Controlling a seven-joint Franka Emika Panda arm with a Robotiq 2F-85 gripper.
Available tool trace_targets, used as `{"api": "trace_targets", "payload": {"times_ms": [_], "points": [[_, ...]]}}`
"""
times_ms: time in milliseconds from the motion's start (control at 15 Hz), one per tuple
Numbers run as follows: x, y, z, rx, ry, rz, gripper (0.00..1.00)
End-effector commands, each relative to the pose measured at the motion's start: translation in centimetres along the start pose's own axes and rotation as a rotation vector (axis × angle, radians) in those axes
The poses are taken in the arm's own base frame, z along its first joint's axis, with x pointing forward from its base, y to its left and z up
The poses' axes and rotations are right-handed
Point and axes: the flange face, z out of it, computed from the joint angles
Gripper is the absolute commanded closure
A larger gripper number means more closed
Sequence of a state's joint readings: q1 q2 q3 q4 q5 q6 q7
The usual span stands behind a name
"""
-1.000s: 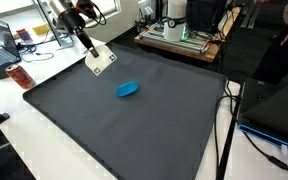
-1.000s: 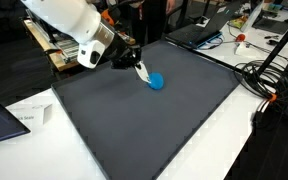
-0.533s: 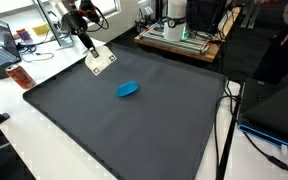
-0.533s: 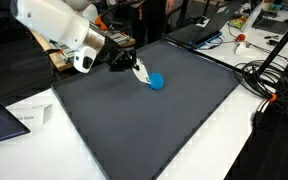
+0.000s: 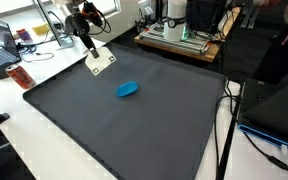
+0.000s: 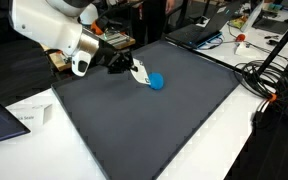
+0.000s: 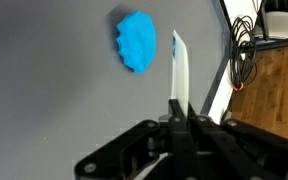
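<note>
Dark mat [image 5: 134, 130] over table; laptop [image 5: 1, 42] beyond far corner, reddish object [image 5: 20, 77] nearby; cables [image 6: 267, 76] beside mat edge.

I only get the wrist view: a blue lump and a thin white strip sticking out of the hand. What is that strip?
Observer: A flat, roughly square white piece; you see it edge-on, pinched in the hand.
Operator: Is the blue lump touching it?
Observer: No. In an exterior view a clear stretch of dark mat lies between it and the blue lump.
Operator: What carries the hand?
Observer: A bulky white arm, reaching in from beyond the mat's edge.
</note>
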State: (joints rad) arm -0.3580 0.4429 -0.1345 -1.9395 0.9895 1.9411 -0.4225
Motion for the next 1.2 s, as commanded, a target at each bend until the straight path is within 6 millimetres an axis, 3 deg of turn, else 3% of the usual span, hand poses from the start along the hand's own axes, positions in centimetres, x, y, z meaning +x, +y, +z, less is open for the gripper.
{"api": "trace_targets", "payload": {"times_ms": [0, 400, 800, 1133], "points": [[-0.3, 1.2, -0.4, 0.054, 0.008, 0.011, 0.99], [-0.5, 2.1, -0.2, 0.065, 0.009, 0.02, 0.99], [-2.4, -1.9, -0.5, -0.011, 0.012, -0.123, 0.99], [-5.0, -7.0, -0.2, -0.128, 0.068, -0.263, 0.99]]}}
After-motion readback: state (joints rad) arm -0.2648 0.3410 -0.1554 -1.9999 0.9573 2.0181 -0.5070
